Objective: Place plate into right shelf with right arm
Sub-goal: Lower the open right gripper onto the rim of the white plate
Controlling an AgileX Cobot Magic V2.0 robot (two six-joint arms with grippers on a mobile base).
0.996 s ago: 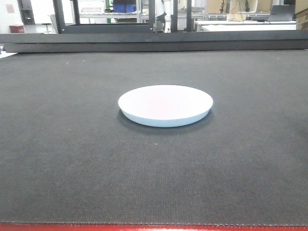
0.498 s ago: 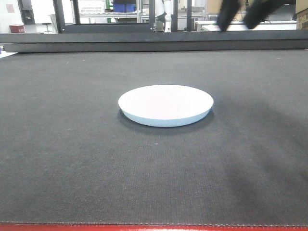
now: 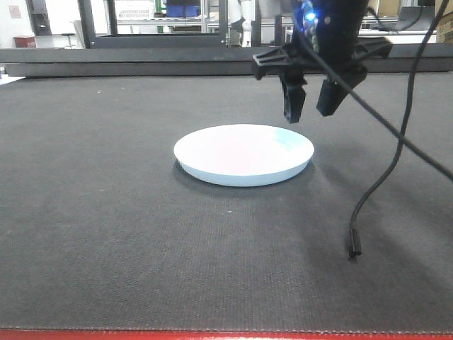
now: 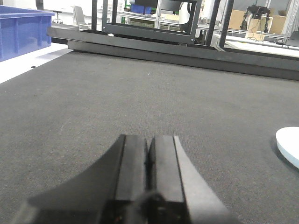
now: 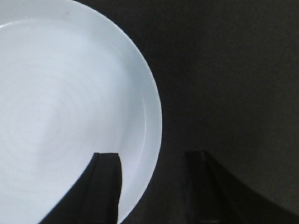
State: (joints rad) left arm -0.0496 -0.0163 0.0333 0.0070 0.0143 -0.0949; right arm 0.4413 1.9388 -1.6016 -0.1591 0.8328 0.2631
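A dark woven mat (image 3: 106, 234) covers the whole table. At its far left, seen from the left wrist, stands a blue bin (image 4: 23, 32); its inside is hidden.

The plate (image 3: 243, 154) lies flat and right way up near the middle of the mat, with nothing on it. It is round, shallow and plain white, with a faint blue tint along its low outer wall.

The right gripper (image 3: 309, 113) hangs above the plate's far right edge, pointing down and spread wide. One of its fingers (image 5: 105, 186) is over the plate and the other over bare mat.

The left gripper (image 4: 148, 158) is held well above the mat, left of the plate, its fingers pressed together on nothing.

A black cable (image 3: 382, 177) dangles on the right, its plug near the mat.
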